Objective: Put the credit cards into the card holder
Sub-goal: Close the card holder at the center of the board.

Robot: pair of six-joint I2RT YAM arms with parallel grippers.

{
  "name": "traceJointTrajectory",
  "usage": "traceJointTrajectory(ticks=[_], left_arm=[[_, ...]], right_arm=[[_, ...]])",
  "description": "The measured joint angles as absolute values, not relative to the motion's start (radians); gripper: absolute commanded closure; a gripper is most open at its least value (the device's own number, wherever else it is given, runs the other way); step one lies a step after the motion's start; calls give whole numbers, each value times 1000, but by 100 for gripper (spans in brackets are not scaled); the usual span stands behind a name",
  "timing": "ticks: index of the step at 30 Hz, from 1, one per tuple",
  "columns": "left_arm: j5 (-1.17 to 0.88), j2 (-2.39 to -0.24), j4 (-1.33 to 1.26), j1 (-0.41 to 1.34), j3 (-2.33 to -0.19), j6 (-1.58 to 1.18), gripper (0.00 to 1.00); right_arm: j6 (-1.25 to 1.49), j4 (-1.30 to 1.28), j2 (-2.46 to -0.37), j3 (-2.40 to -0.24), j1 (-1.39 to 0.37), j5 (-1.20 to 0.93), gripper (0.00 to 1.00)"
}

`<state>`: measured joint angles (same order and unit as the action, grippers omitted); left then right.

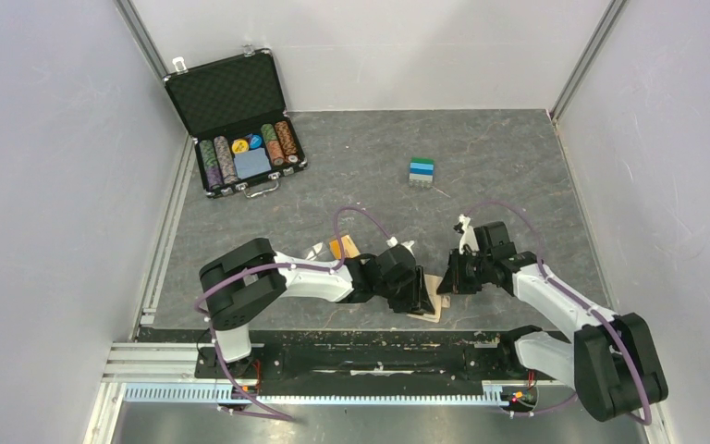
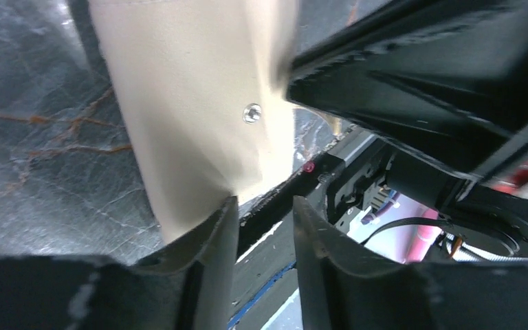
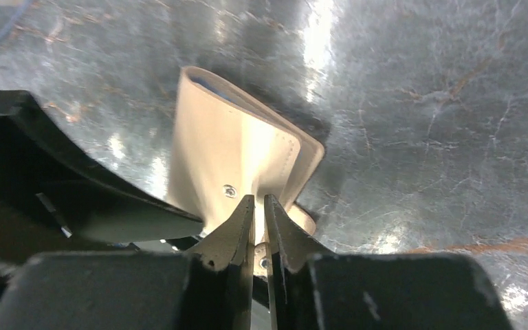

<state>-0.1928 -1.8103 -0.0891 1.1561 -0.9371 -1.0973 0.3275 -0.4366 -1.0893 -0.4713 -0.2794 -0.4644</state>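
Grey marbled table [image 1: 518,166] between pale walls [image 1: 46,185]; right hand [image 3: 259,201] shut over card holder [image 3: 227,151], left hand [image 2: 265,203] spread.

Seen from above, the card holder [image 1: 431,311] is mostly hidden.

Matt tan leather-look against glossy veined grey.

You see the card holder [image 3: 234,151] as a smooth, matt, pale tan leather-like skin with a stitched edge and a small shiny metal snap [image 3: 229,190]. The table top [image 1: 499,157] under it looks like dark grey veined stone, slick enough to throw glare in your wrist views. The fingers [image 3: 230,237] of the right gripper [image 3: 260,199] and those of the left gripper [image 2: 265,203] are matt black plastic, scuffed pale along their edges. The chip case [image 1: 231,92] shows bright metal trim and dimpled black foam inside its lid.
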Motion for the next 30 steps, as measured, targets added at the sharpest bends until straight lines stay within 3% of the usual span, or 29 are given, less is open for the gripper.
traceJointTrajectory(ticks=[10,20,24,30], left_arm=[[-212,-1811,-149,1156,-951,-1094,52],[-208,-1848,-91,1156,-1022,-1064,71],[-208,-1853,-67,1156,-1022,-1052,68],[-212,-1853,-71,1156,-1022,-1052,55]], right_arm=[[351,-334,-1134,-409,-274,-480,89],[339,-369,-1141,-521,-273,-483,85],[330,-356,-1158,-542,-273,-485,86],[321,-331,-1215,-498,-273,-489,93]])
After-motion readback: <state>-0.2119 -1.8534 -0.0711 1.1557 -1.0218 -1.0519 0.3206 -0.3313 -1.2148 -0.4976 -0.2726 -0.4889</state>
